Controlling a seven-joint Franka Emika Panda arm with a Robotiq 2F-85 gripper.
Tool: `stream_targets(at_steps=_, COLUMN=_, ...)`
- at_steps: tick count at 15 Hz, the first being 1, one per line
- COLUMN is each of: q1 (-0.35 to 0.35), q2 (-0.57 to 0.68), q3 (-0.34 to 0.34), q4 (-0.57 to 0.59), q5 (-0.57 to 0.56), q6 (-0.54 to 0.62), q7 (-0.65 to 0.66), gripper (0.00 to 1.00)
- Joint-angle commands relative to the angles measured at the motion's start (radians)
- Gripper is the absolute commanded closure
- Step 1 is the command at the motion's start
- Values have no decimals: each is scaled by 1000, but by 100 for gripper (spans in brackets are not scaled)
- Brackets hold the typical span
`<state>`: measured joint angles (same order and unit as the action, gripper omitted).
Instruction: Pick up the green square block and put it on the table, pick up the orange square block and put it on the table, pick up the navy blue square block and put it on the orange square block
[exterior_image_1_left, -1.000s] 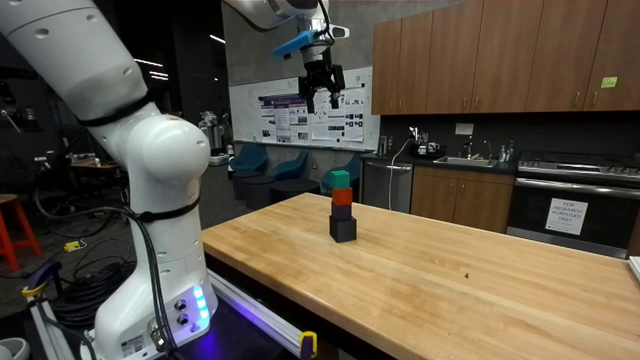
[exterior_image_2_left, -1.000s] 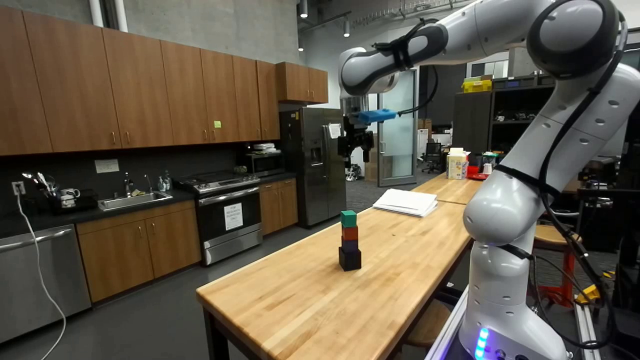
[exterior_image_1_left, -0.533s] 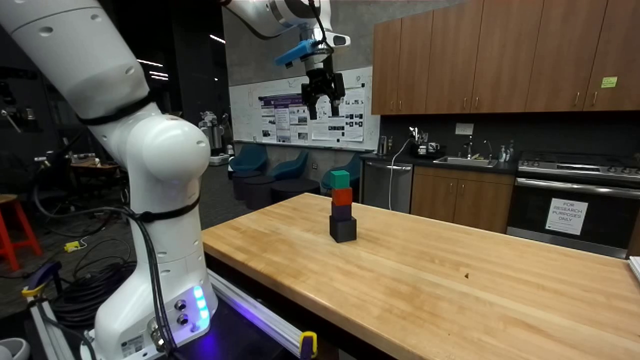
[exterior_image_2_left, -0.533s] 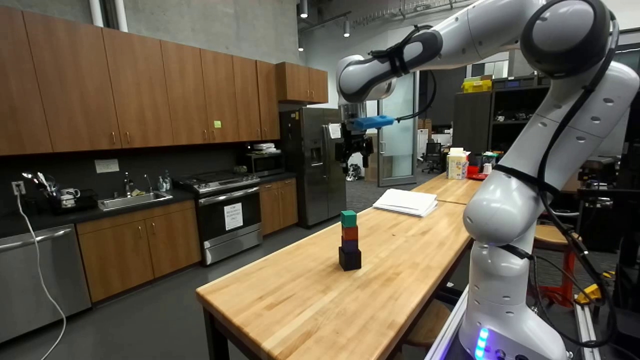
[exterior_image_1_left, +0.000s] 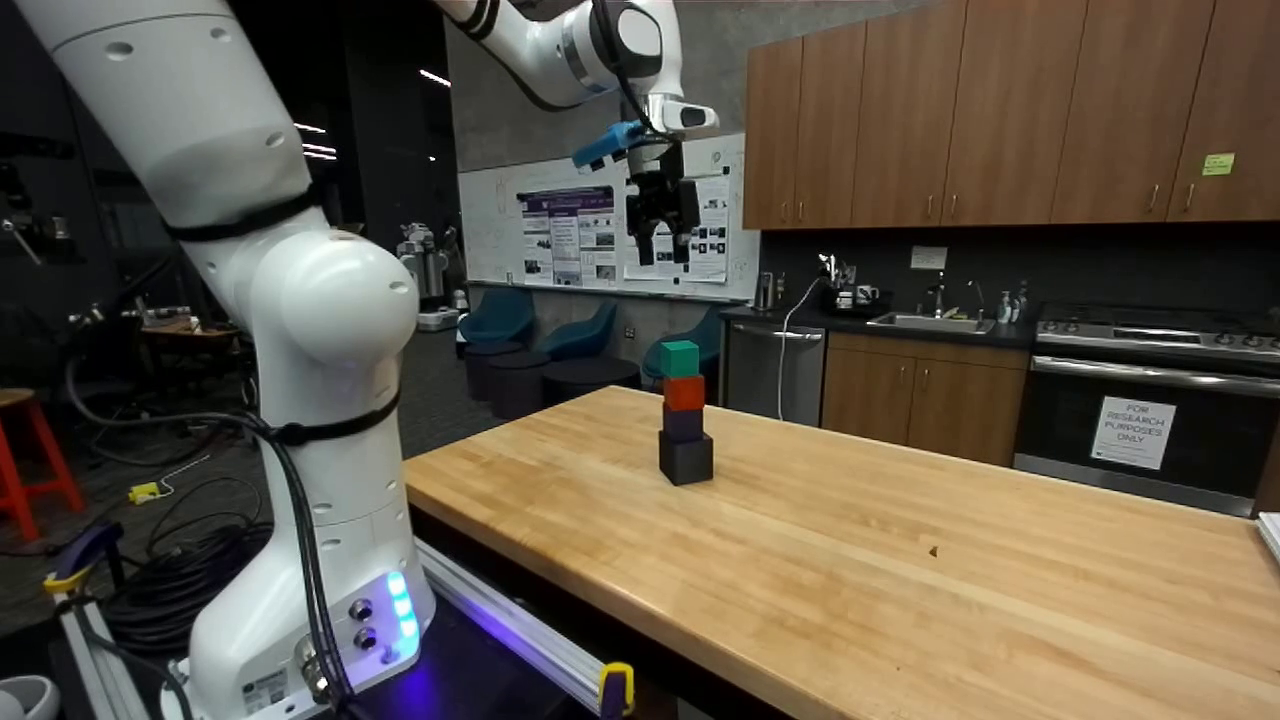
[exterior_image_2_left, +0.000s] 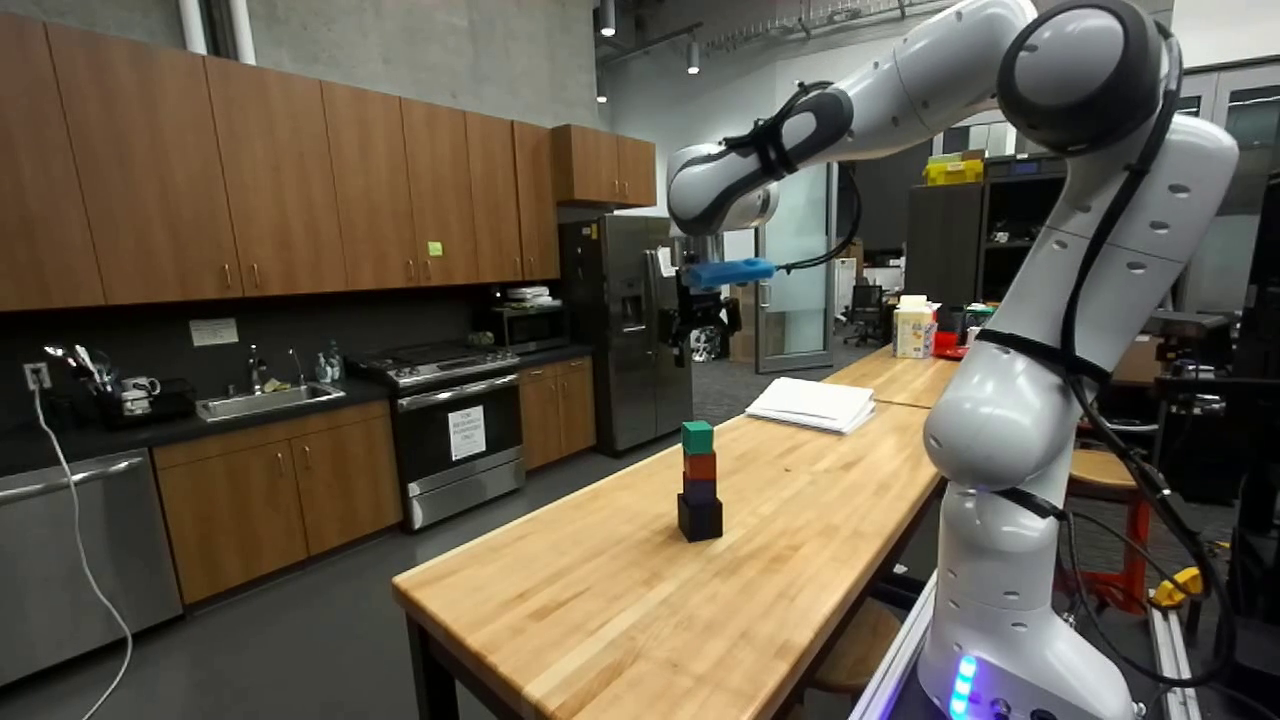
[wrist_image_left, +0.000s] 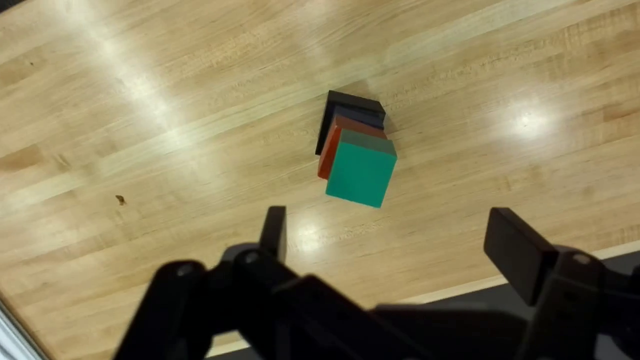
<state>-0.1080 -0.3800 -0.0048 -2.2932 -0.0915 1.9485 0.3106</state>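
desk (exterior_image_1_left: 850, 580) carries a teal-green cube (wrist_image_left: 361, 172) on an orange-red cube (exterior_image_1_left: 684, 393) on a dark navy cube (exterior_image_1_left: 684, 424) on a wider blackish block (exterior_image_1_left: 686, 462); the pincer (exterior_image_1_left: 663, 252) hangs above, jaws apart.

Black straps (exterior_image_1_left: 345, 427) ring the glossy white arm (exterior_image_1_left: 335, 295) before us; we see dark cables (exterior_image_1_left: 308, 540), blue lights (exterior_image_1_left: 403, 605) at its base (exterior_image_1_left: 255, 625), blue casing (exterior_image_1_left: 603, 147) above the black gripper (exterior_image_1_left: 664, 252).

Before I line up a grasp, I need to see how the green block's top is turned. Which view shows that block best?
The wrist view: the green block shows large there, its whole top face uncovered. Both exterior views show it much smaller, from a lower angle, sitting on the orange block.
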Motion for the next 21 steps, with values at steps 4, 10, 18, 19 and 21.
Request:
stream_targets(at_steps=4, q1=-13, q2=69, q3=-19, q4=-15, q5=50, q6=68, q7=61, gripper=0)
stream_targets(at_steps=10, q1=-21, q2=110, q3=-36, q4=-40, q5=54, q6=140, q7=75, gripper=0)
stream_targets(at_steps=18, q1=-16, q2=170, q3=-37, q4=-69, q5=54, q6=258, q7=79, gripper=0)
stream_targets(at_steps=19, q1=-15, q2=179, q3=-38, q4=-72, q5=56, q6=268, q7=79, gripper=0)
stream_targets(at_steps=21, q1=-16, q2=197, q3=-39, q4=-74, q5=55, q6=281, q7=79, gripper=0)
